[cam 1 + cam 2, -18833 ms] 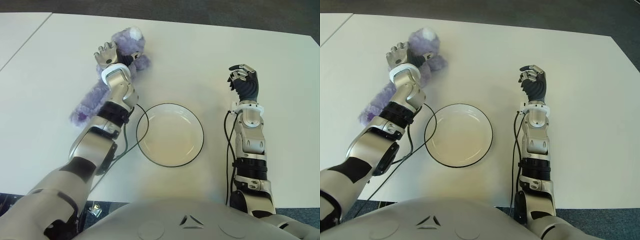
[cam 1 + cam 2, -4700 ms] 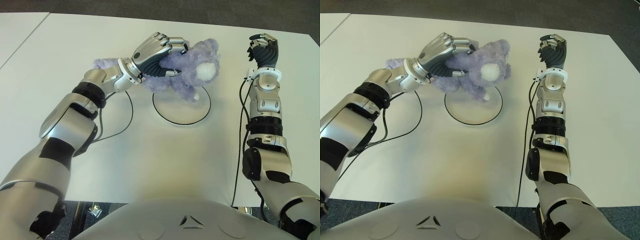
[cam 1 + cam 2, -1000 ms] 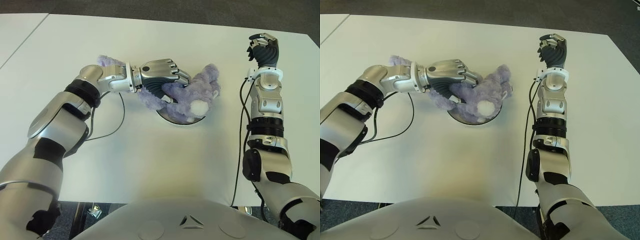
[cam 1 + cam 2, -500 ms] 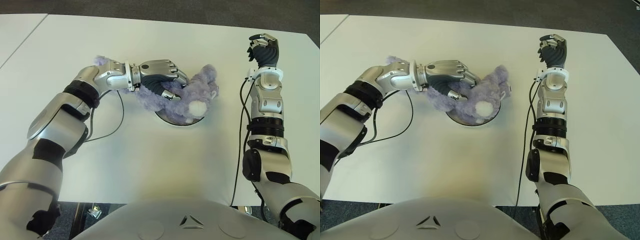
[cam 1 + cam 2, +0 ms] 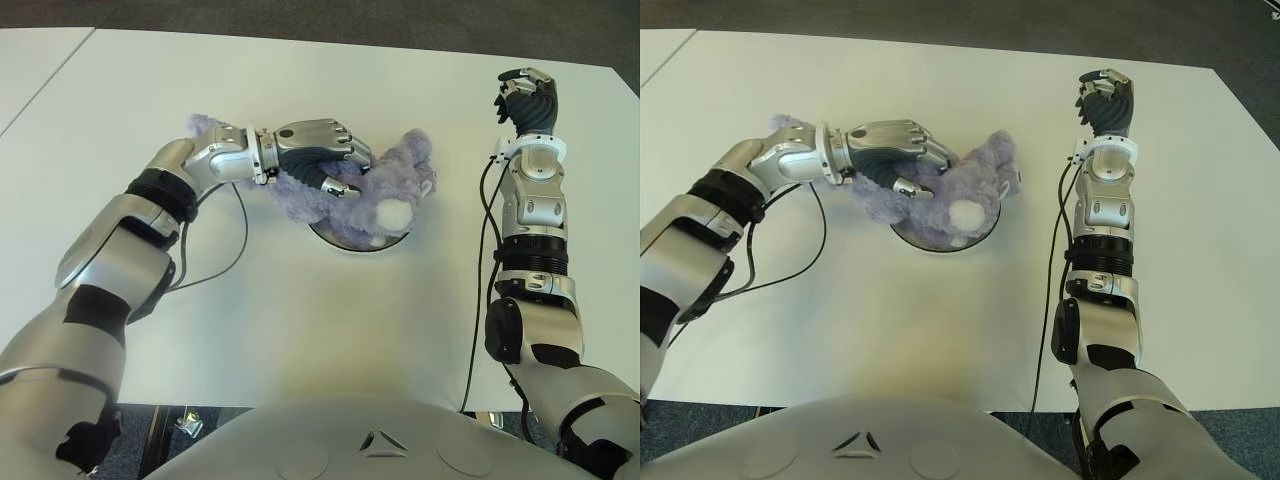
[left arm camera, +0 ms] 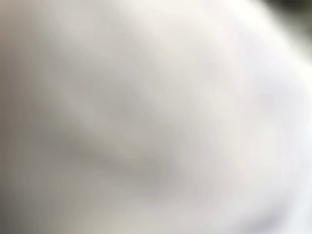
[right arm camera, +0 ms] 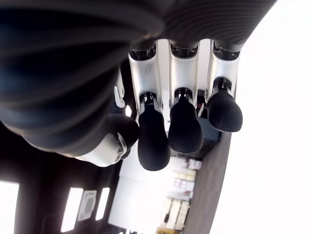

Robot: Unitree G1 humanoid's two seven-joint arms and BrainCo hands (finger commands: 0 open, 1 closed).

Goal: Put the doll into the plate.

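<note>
Your left hand (image 5: 318,152) sat just above the centre of the frame, its fingers curled down onto the purple doll (image 5: 370,196), and the doll lay across the plate (image 5: 352,245) with its head and white muzzle over the dish. By my reading the placing was nearly done: the doll's weight seemed to rest on the plate, and what remained was for you to open the fingers and draw the hand clear. One end of the doll trailed off the plate's upper-left side under your wrist, so it was not wholly inside the rim. Only a dark arc of that rim showed at the doll's lower edge (the rest was covered by plush). The left wrist view gave nothing but a pale blur, so the grip could be read from the eye views alone. Your right hand (image 5: 524,98) showed in the upper right over the white table (image 5: 300,320), fingers curled on nothing.
</note>
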